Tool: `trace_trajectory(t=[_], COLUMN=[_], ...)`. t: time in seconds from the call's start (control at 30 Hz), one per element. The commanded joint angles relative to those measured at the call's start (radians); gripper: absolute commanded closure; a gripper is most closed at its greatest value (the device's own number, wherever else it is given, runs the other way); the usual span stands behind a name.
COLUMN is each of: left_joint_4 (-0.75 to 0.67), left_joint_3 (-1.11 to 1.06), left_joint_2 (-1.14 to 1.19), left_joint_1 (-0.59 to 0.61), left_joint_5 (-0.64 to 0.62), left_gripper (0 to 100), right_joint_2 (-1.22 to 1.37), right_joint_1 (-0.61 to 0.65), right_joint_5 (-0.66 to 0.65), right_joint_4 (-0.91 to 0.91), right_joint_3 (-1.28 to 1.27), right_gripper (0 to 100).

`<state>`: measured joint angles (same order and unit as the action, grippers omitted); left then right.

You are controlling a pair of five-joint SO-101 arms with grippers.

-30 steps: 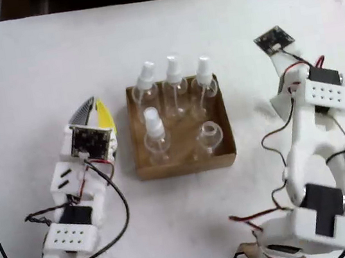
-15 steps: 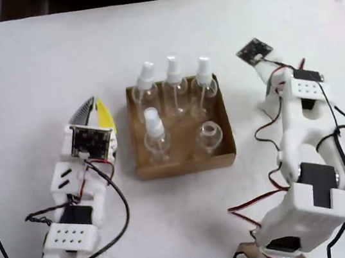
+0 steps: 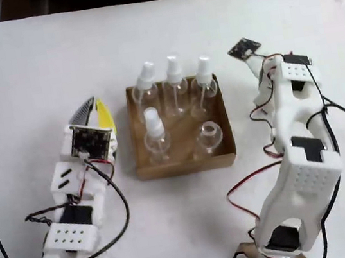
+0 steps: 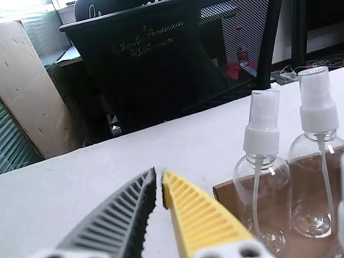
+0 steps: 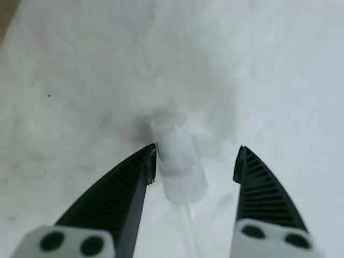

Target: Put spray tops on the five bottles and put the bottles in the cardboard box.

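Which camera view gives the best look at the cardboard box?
The high view. It looks down on the whole cardboard box, so all four walls and the five bottles inside it can be seen. The left wrist view shows just one corner of it, with two of the bottles.

The right gripper (image 5: 196, 149) points down at the white table (image 5: 80, 64) with its two black ribbed jaws spread wide apart. A white spray top (image 5: 177, 156) lies on its side in the gap between them. Its cap end reaches out past the jaw tips, and its body sits right against the tip of one jaw, perhaps touching it, and apart from the other. A thin, faint clear tube seems to run from it back toward the gripper's base.
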<state>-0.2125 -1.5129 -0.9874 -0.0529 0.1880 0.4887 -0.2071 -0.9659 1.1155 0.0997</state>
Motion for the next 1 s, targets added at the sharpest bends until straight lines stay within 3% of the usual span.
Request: trace_trajectory(t=[0.0,0.57,0.77,0.97], left_joint_4=[-0.026,-0.026,-0.025,-0.025], left_joint_3=[0.017,0.017,0.017,0.017], left_joint_2=[0.004,0.004,0.004,0.004], left_joint_1=[-0.012,-0.012,-0.012,-0.013], left_joint_5=[0.008,0.008,0.008,0.008], left_gripper=[98,98,98,98], right_joint_2=[0.008,0.073,0.076,0.038], right_joint_1=[0.016,0.016,0.015,0.008], right_joint_5=[-0.009,-0.011,-0.005,-0.002], right_joint_4=[0.005,-0.039,-0.033,0.051], right_joint_3=[0.054,0.055,0.092,0.187], right_gripper=[79.0,79.3,97.8,98.4])
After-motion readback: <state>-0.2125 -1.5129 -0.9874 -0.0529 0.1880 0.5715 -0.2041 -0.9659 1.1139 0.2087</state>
